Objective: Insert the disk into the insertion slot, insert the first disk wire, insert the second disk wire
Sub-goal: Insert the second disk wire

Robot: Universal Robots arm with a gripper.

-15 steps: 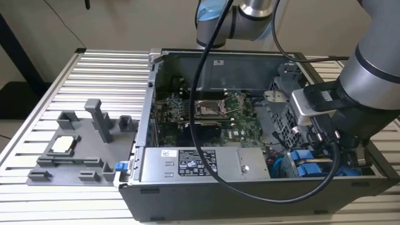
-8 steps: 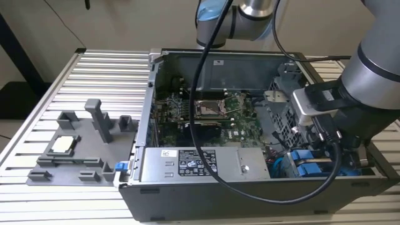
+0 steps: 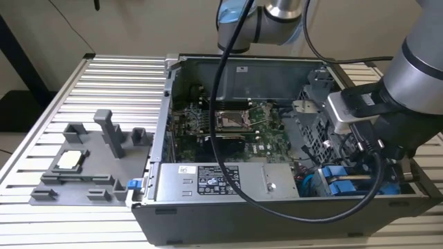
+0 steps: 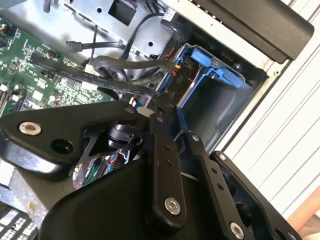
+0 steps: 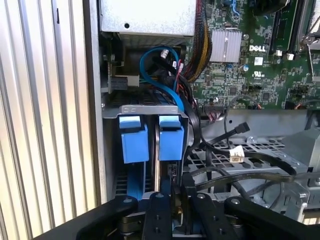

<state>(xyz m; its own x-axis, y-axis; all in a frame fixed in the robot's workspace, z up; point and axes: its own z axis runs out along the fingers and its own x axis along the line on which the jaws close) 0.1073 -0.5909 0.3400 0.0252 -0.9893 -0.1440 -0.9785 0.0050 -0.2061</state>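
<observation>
The disk sits in the insertion slot (image 5: pixel 145 111), the grey metal bay in the case corner at the exterior view's lower right. Its blue carrier (image 5: pixel 171 142) stands upright beside a second blue tab (image 5: pixel 134 145), and shows as blue parts (image 3: pixel 339 181) and a blue frame (image 4: pixel 210 75). My gripper (image 5: pixel 177 194) reaches down into that corner (image 3: pixel 377 153). Its fingers (image 4: pixel 161 145) stand close together on the black connector of a flat black disk wire (image 4: pixel 120 86), right at the carrier's end. The drive's silver body is mostly hidden.
A grey power-supply box (image 3: pixel 221 181) lies along the case's front wall, with the green motherboard (image 3: pixel 229 129) behind it. A blue cable (image 5: pixel 155 70) loops above the bay and a loose black plug (image 5: pixel 236 154) lies nearby. A grey fixture (image 3: pixel 83 161) stands on the ribbed table.
</observation>
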